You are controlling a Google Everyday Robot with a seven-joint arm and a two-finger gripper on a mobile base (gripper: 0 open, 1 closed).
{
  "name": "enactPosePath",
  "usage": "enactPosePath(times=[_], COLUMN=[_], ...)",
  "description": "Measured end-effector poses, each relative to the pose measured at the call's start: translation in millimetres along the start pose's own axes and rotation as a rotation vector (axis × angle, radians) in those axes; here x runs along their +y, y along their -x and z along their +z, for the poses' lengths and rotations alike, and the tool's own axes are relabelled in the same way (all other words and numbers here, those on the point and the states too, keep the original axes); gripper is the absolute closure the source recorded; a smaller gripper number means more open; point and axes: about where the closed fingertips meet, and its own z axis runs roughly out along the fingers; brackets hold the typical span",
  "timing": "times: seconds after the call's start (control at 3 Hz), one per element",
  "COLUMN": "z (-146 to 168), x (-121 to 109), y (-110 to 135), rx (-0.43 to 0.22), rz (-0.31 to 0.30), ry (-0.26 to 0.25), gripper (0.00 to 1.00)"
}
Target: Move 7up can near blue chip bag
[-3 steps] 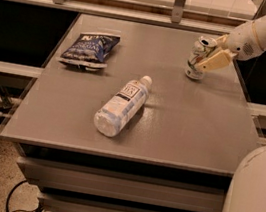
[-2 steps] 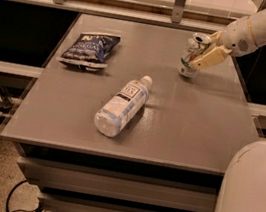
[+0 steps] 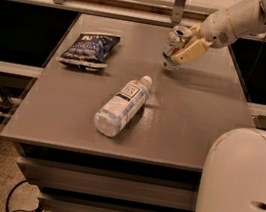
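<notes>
At the desk's (image 3: 186,122) far right, the gripper (image 3: 175,52) has its jaws clamped on the tilted 7up can (image 3: 176,36). One finger (image 3: 192,49) hides the can's label. The blue chip bag (image 3: 89,47) lies far left.

The smooth, matt grey tabletop (image 3: 192,113) carries a crinkled, glossy dark blue chip bag (image 3: 88,48) and a clear plastic water bottle (image 3: 121,105), while at its far right the gripper (image 3: 181,54), with matt beige plastic jaws, clasps the shiny white-and-green aluminium 7up can (image 3: 171,47).

White rounded arm (image 3: 238,20) and base (image 3: 240,189), tan-fingered gripper (image 3: 177,52) above the table's (image 3: 191,120) far side.
</notes>
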Motion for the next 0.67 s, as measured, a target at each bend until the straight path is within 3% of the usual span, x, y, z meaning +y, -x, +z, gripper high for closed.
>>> enactPosePath(times=[0.67], z=[53], x=[3], y=[37], rx=[-0.033], rz=[-0.047], ry=[0.097], gripper=[1.00])
